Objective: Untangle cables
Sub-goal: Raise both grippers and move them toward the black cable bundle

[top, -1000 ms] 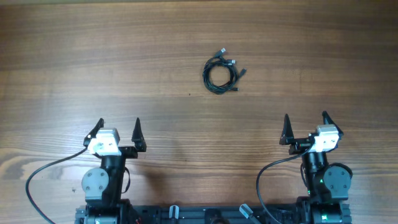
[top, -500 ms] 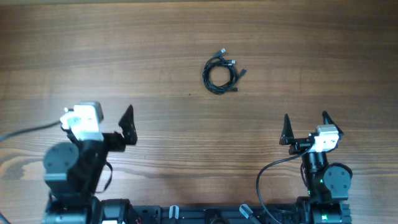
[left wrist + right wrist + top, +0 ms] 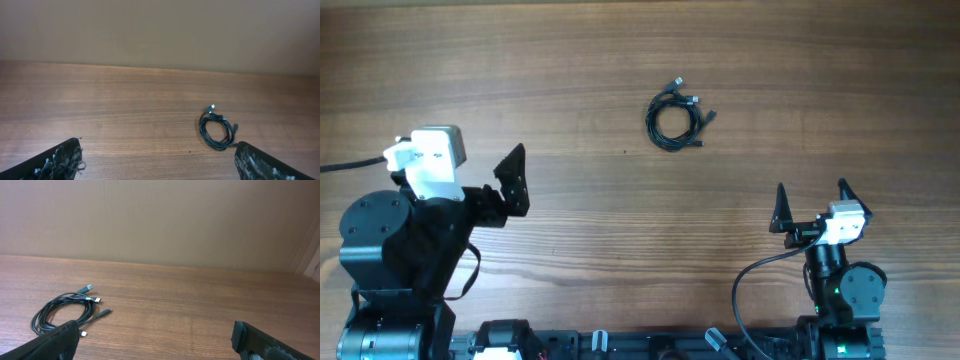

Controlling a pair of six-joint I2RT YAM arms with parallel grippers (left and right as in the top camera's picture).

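Observation:
The cables (image 3: 676, 116) lie as one small coiled bundle of thin black cords with small plugs sticking out, on the wooden table at the far centre. They also show in the left wrist view (image 3: 217, 130) and the right wrist view (image 3: 62, 312). My left gripper (image 3: 485, 180) is open and empty, raised at the left, well short of the cables. My right gripper (image 3: 810, 205) is open and empty near the front right, apart from the cables.
The wooden table (image 3: 570, 90) runs wide around the bundle. A thick black arm wire (image 3: 750, 290) loops by the right base. A plain beige wall (image 3: 160, 30) stands behind the table's far edge.
My left arm has risen and swung left and forward, its gripper now turned toward the cables. The right arm and the cables have not moved.

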